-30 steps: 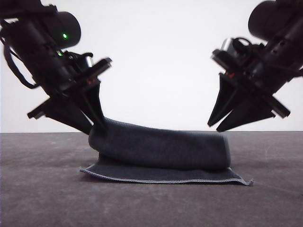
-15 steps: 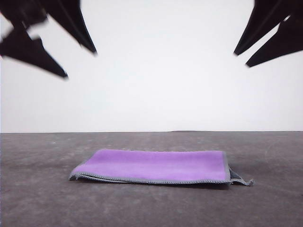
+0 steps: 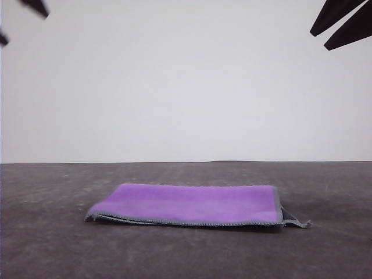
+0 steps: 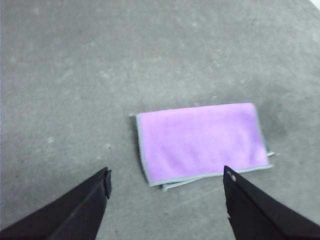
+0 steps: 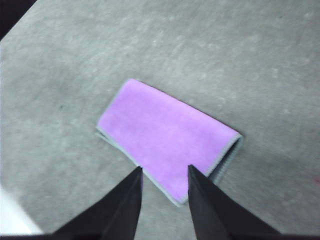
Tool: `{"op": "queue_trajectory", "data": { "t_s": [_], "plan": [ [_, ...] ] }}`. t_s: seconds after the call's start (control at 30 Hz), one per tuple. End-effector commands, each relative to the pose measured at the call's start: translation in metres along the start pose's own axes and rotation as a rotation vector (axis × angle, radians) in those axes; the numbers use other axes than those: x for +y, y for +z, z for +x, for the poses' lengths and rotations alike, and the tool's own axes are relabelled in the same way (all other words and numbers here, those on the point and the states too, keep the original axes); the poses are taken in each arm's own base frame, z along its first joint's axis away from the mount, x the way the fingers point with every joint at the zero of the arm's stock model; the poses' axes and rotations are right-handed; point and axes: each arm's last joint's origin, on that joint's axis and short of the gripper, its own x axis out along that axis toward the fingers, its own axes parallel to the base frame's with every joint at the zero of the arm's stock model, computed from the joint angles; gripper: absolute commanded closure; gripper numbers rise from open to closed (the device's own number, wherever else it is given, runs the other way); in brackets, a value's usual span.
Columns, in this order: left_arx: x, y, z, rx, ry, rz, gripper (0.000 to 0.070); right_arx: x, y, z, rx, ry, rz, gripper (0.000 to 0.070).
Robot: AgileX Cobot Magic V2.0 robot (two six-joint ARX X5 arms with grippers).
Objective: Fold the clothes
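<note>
Cloth (image 3: 192, 204), folded once, purple face up, lying flat on the grey counter (image 3: 52, 244) between and well below both grippers.

Item: one small soft cloth, doubled into a long rectangle; top face bright purple with a fine nap, light grey stitched hem along the edges, dark underlayer peeking out at one corner, where the layers sit slightly out of line. Expect it to be light, limp and without stiffness; it should drape and sag from whatever point you lift, and it may slide a little on the matt, speckled counter. For a second fold, take it by the two corners of one short end, pinching both layers together at the hem. Left gripper (image 4: 167, 182): released, jaws spread wide, holding nothing. Right gripper (image 5: 165, 172): jaws parted by a narrow gap, also empty, raised above the cloth.
</note>
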Motion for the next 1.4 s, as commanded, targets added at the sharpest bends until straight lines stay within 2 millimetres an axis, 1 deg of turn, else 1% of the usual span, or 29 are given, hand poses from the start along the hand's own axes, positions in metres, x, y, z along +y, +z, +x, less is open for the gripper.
{"op": "queue_trajectory", "data": {
  "t_s": [0.0,0.07,0.13,0.2,0.3,0.4,0.53,0.57,0.77,0.97,1.17,1.37],
  "plan": [
    [0.002,-0.008,0.002,-0.028,-0.004,0.0,0.0266,-0.001,0.0,0.003,0.008,-0.015,-0.013,0.0519],
    [0.005,-0.021,0.005,-0.048,-0.005,0.003,0.0266,-0.003,-0.002,0.005,0.022,-0.026,0.001,0.0519],
    [0.007,-0.03,0.007,-0.051,-0.006,0.004,0.0265,-0.005,-0.004,0.008,0.034,-0.034,0.05,0.0519],
    [0.008,-0.035,0.008,-0.042,-0.003,0.003,0.0265,-0.008,-0.005,0.013,0.059,-0.047,0.127,0.0519],
    [0.008,-0.035,0.007,-0.033,-0.002,0.001,0.0265,-0.016,-0.007,0.024,0.124,-0.064,0.216,0.0509],
    [0.008,-0.035,0.008,-0.034,-0.002,0.001,0.0265,-0.025,-0.008,0.041,0.196,-0.08,0.253,0.0469],
    [0.008,-0.035,0.007,-0.033,-0.002,0.001,0.0265,-0.04,-0.01,0.068,0.281,-0.094,0.301,0.038],
    [0.008,-0.035,0.007,-0.033,-0.002,0.001,0.0266,-0.044,-0.011,0.075,0.297,-0.084,0.31,0.0375],
    [0.008,-0.036,0.007,-0.032,-0.002,-0.016,0.0265,-0.062,-0.015,0.114,0.352,-0.032,0.352,0.0375],
    [0.008,-0.036,0.007,-0.032,-0.002,-0.019,0.0266,-0.077,-0.028,0.14,0.438,-0.031,0.397,0.0375],
    [0.008,-0.036,0.007,-0.033,-0.002,-0.04,0.0266,-0.084,-0.034,0.158,0.457,0.035,0.418,0.0375],
    [0.008,-0.035,0.007,-0.033,-0.003,-0.044,0.0266,-0.089,-0.04,0.167,0.481,0.051,0.442,0.0375]
  ]
}}
